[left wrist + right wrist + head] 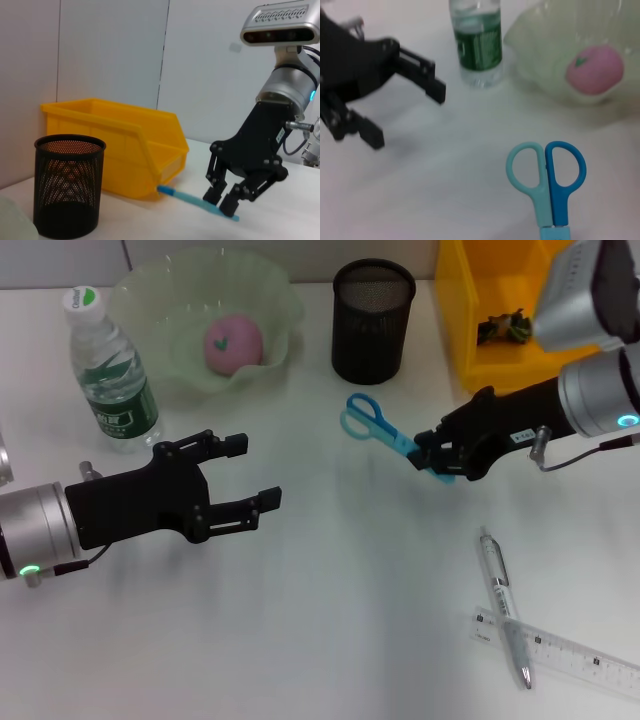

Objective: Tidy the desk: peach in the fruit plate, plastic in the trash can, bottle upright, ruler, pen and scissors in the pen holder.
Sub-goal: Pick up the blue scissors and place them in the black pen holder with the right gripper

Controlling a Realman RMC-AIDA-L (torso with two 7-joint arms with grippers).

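One plain white desk (320, 640), pale wall behind

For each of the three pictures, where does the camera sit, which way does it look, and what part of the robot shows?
Head view: high, looking down on the desk; both arms show, the right gripper holding the scissors.
Left wrist view: low, facing the pen holder, the trash can and the right gripper.
Right wrist view: looks past the scissors to the left gripper, the bottle and the peach.
All share the scissors.
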